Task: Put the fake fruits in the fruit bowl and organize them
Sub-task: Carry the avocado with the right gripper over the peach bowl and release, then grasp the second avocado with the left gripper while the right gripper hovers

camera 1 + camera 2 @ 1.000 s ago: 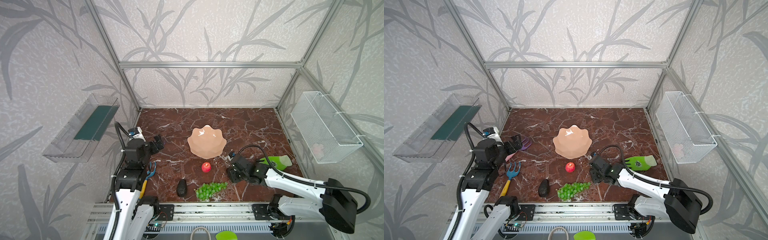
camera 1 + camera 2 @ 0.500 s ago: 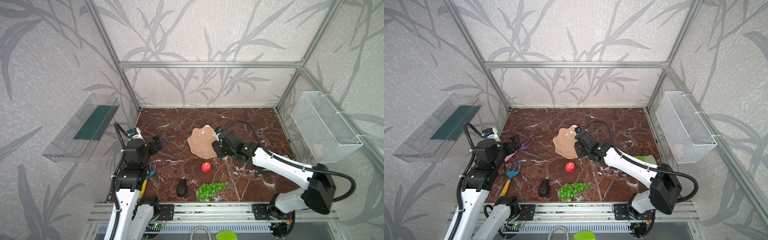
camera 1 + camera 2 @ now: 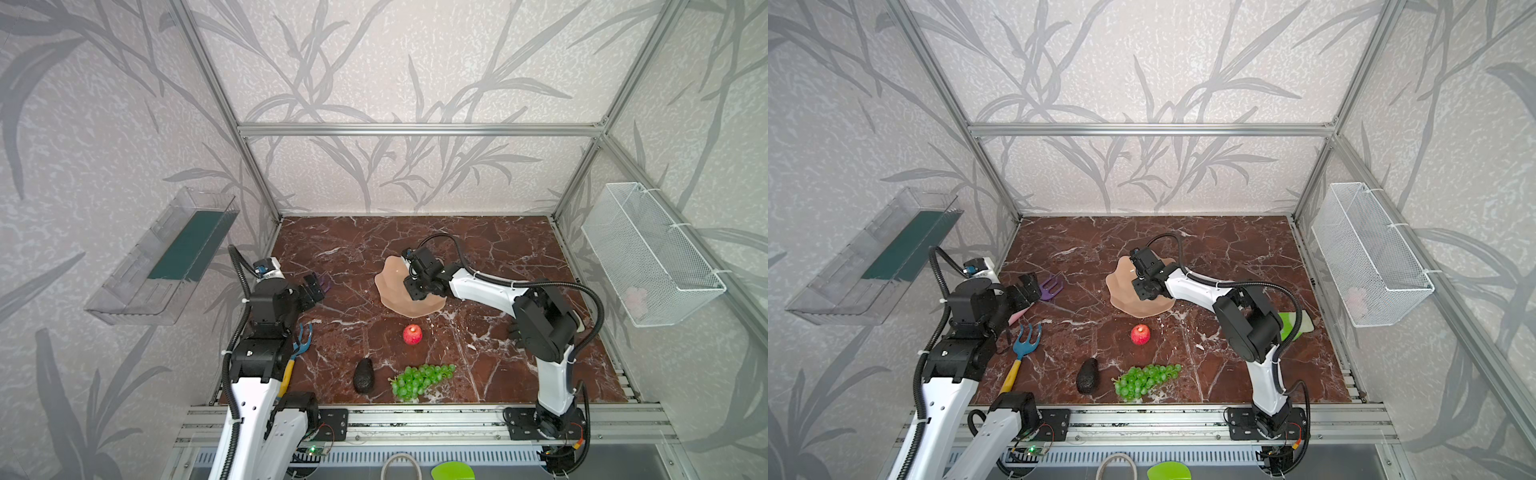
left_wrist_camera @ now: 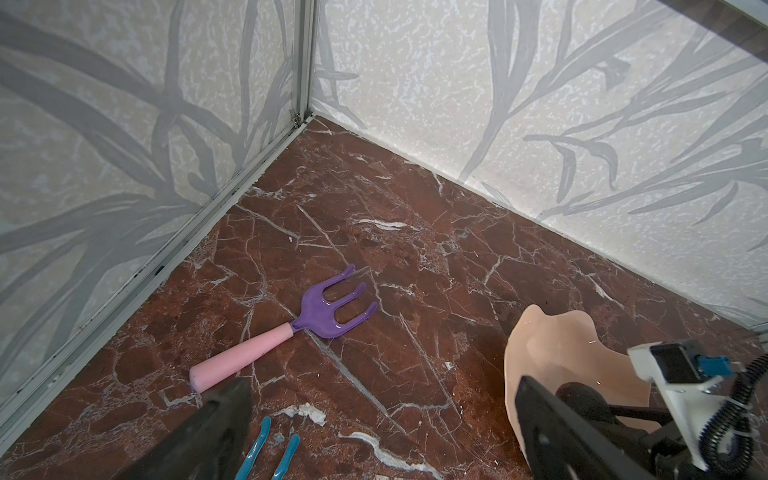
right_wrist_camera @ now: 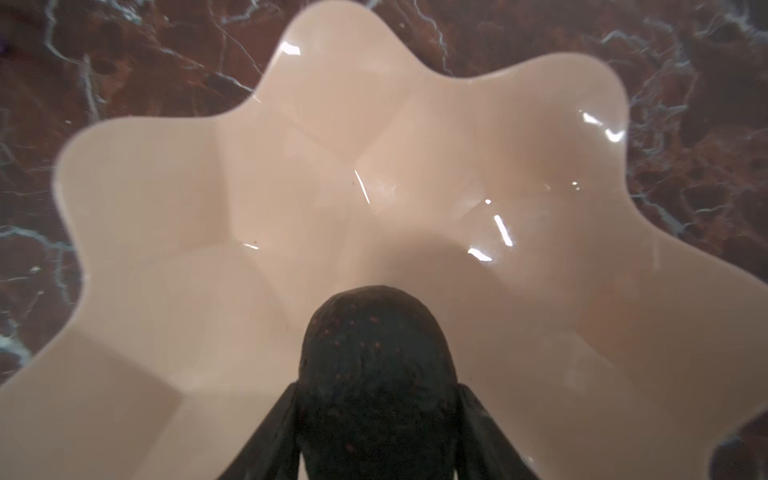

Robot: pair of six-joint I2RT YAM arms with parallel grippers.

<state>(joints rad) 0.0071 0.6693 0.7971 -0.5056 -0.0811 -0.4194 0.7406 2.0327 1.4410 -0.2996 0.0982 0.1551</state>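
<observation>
The peach-pink fruit bowl [image 3: 390,291] [image 3: 1121,291] [image 5: 291,187] stands mid-table, and my right gripper [image 3: 415,286] [image 3: 1144,286] [image 5: 376,386] hangs over its inside, shut on a dark avocado [image 5: 376,340]. Another avocado [image 3: 364,376] [image 3: 1087,376] lies near the front edge beside the green grapes [image 3: 419,380] [image 3: 1144,380]. A red apple [image 3: 412,335] [image 3: 1140,335] sits just in front of the bowl. My left gripper [image 3: 313,289] [image 3: 1027,291] [image 4: 380,390] is open and empty at the left, apart from the fruit.
A purple toy fork [image 4: 328,311] [image 3: 1050,286] and a blue one [image 3: 1023,345] lie by the left arm. A green glove [image 3: 1293,326] shows behind the right arm. A wire basket [image 3: 648,253] hangs on the right wall, a clear tray [image 3: 166,257] on the left.
My right arm has swung from the front right of the table up and back over the bowl, carrying the avocado. The left arm has stayed put.
</observation>
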